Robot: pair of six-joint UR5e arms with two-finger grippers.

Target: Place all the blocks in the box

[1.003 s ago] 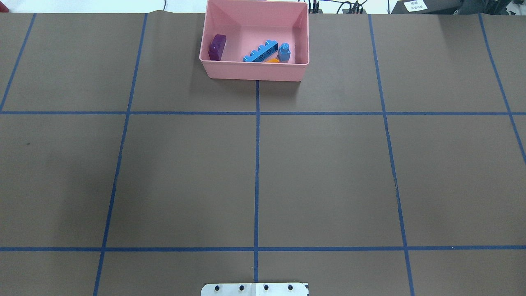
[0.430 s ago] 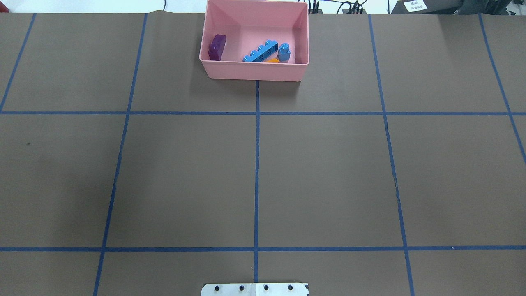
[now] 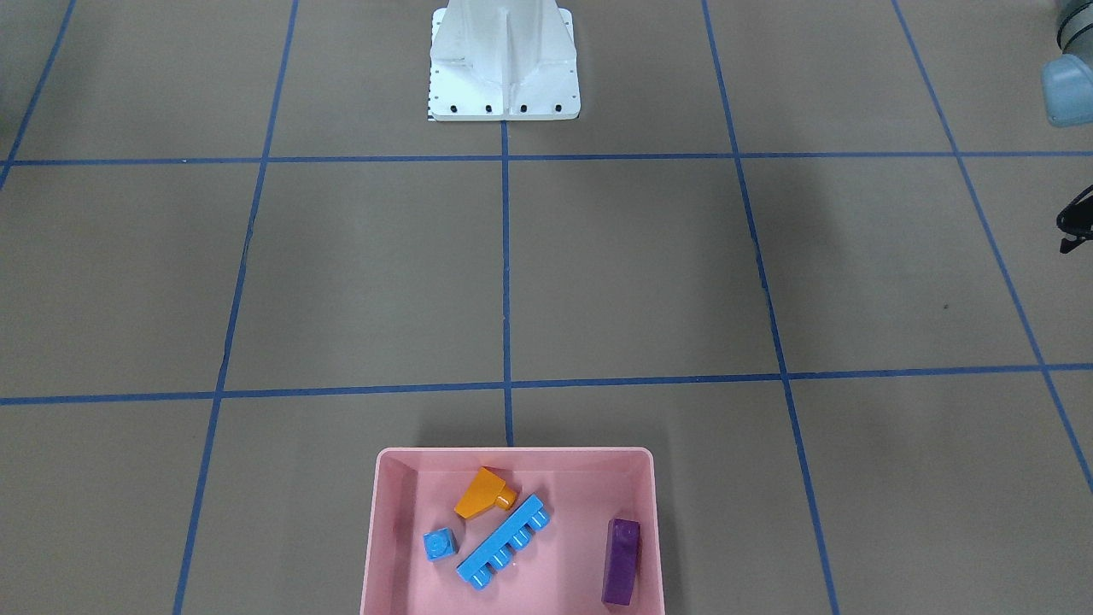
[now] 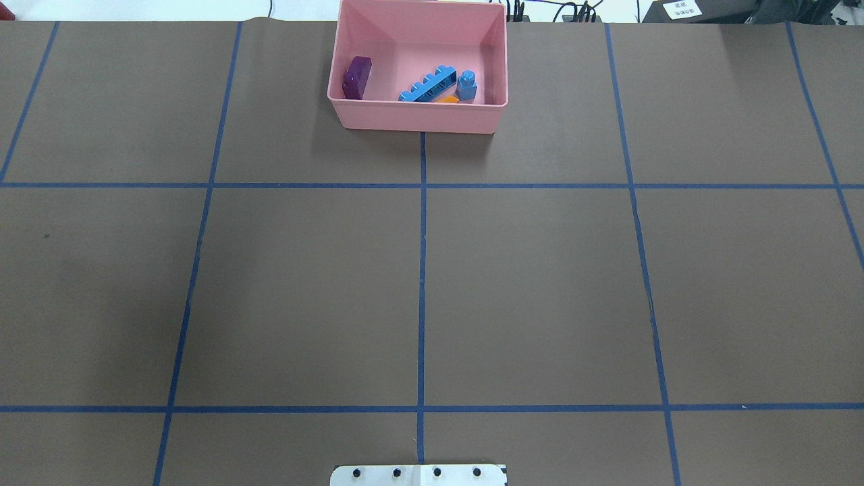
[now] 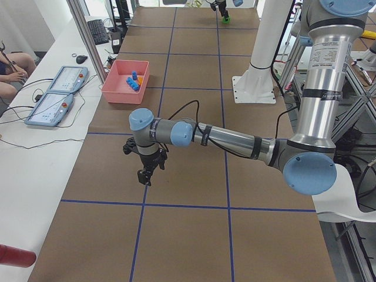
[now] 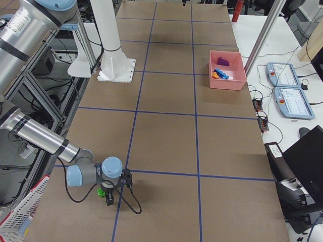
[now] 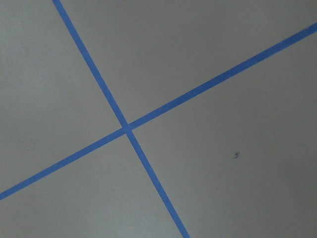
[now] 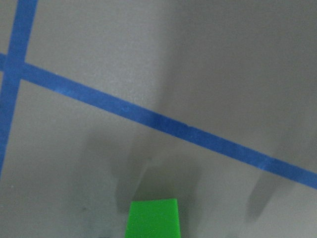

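The pink box (image 3: 512, 450) stands at the table's far middle edge and also shows in the overhead view (image 4: 418, 118). In it lie the orange block (image 3: 480, 495), the small blue cube (image 3: 439, 544), the long blue strip (image 3: 502, 541) and the purple block (image 3: 621, 561). The green block (image 6: 102, 192) lies on the table at the far right end, beside my right gripper (image 6: 109, 195); it fills the lower edge of the right wrist view (image 8: 152, 218). My left gripper (image 5: 144, 174) hangs over bare table at the left end. The left gripper is open; I cannot tell whether the right gripper is open.
The white robot base (image 3: 504, 68) stands at the near middle edge. Two teach pendants (image 5: 59, 94) lie on the side table past the box. A white basket (image 6: 20, 217) sits off the table by the right arm. A person (image 5: 12, 64) sits at the side.
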